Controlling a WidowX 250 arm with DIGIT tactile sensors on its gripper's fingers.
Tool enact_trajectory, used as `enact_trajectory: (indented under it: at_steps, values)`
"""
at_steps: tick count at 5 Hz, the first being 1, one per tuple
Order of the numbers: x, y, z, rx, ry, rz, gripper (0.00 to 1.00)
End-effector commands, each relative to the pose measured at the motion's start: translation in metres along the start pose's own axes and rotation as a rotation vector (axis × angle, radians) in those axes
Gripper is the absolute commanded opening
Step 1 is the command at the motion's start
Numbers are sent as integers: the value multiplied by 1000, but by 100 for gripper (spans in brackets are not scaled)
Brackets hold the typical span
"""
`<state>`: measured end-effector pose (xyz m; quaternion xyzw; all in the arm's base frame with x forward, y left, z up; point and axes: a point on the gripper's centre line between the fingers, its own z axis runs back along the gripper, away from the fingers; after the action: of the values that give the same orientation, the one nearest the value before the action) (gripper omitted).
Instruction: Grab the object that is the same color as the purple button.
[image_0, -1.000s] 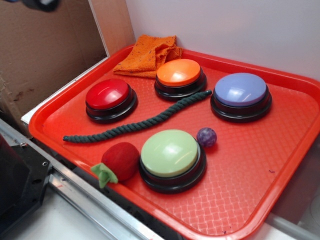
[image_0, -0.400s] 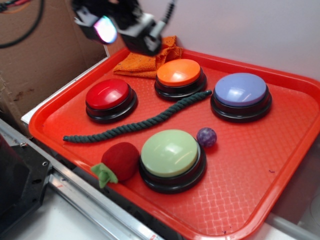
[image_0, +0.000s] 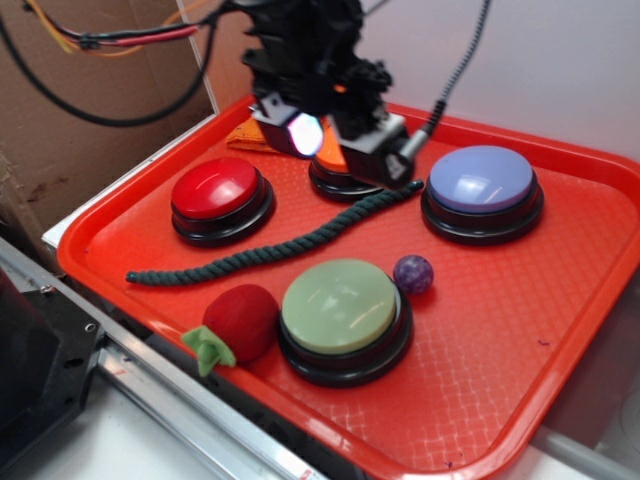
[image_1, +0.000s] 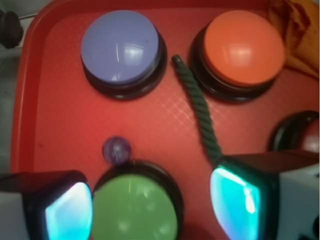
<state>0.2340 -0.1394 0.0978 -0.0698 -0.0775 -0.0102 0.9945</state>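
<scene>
- I use the tray as landmark; everything sits on it.
- Far left on the tray: red button, with the strawberry near the tray's front edge, leaf pointing left.
- Rope runs from the tray's left side up toward its middle; in the wrist view its end lies between the two back buttons.
- Cloth in the tray's back-left corner, mostly hidden by my arm in the exterior view.
- Gripper hangs above the tray's middle, in front of the orange button; I see the jaws wide apart, nothing between them.
- Green button at the tray's front middle.
- Ball rests on the tray floor just beside the green button, toward the purple button; well apart from the gripper, untouched.
- Purple button sits at the tray's back right.
</scene>
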Motion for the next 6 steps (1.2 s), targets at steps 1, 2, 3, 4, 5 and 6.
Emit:
enact_trajectory:
  at_steps: [1, 2, 3, 4, 5, 6]
  values:
    - [21, -21, -22, -12, 14, -7, 100]
    - [21, -27, -36, 9, 41, -19, 100]
    - [16, -32, -46, 29, 65, -28, 100]
    - [8, -38, -60, 56, 103, -42, 100]
    - [4, -37, -68, 81, 124, -28, 100]
    - [4, -33, -78, 96, 145, -5, 100]
